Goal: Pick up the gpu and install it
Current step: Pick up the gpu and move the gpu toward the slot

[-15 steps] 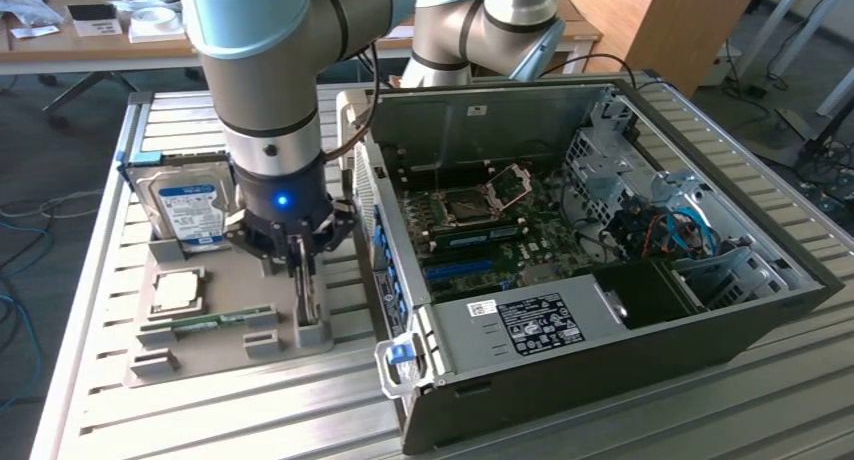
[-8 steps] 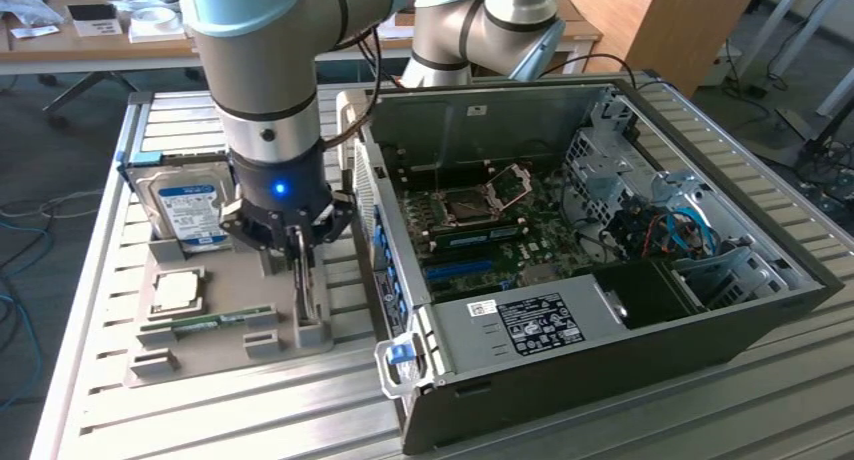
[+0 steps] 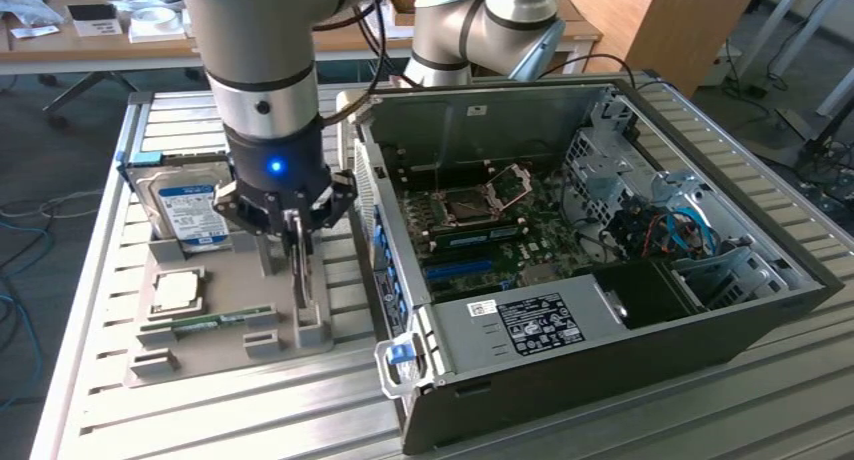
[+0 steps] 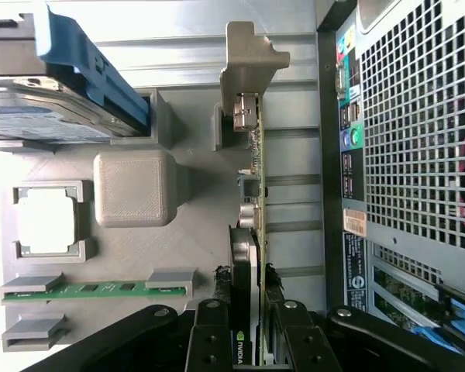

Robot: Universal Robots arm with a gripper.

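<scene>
My claw (image 3: 296, 248) hangs over the grey tray (image 3: 220, 365) on the counter (image 3: 200, 425), beside the open computer case (image 3: 534, 370); its fingers (image 4: 217, 322) are closed most of the way and press on both faces of the gpu (image 4: 256, 167); the gpu is being lifted on edge out of the tray's side nearest the case; a hard drive (image 3: 187, 205), a processor (image 3: 176, 290) and a green memory stick (image 4: 93, 291) sit in the tray's other slots.

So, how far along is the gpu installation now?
Done: the gripper is closed on the gpu. In hand: the card is being lifted on edge out of the grey holder tray. Left: seating it in the open computer case.
</scene>
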